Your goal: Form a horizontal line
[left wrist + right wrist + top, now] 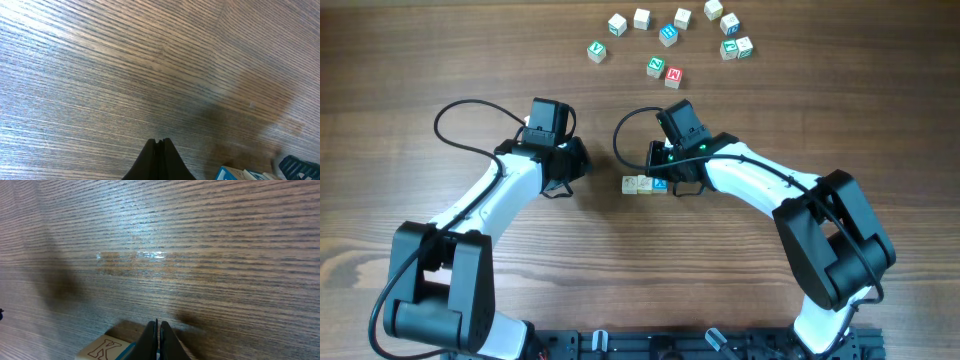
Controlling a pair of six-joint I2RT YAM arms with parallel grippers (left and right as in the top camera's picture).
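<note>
Right end effector (157, 327) closed, black tapered tips beside three square wooden cubes (645, 185) on grainy counter (210, 240). Left end effector (159, 145) closed.

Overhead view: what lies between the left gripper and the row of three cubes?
Nothing; only bare table between the left gripper and the cubes, overhead view.

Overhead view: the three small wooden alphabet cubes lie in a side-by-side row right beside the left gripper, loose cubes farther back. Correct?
Not quite. The row of three small wooden alphabet cubes lies right beside the right gripper, not the left gripper, which sits apart from it. The overhead view shows this; the loose cubes are farther back, as said.
</note>
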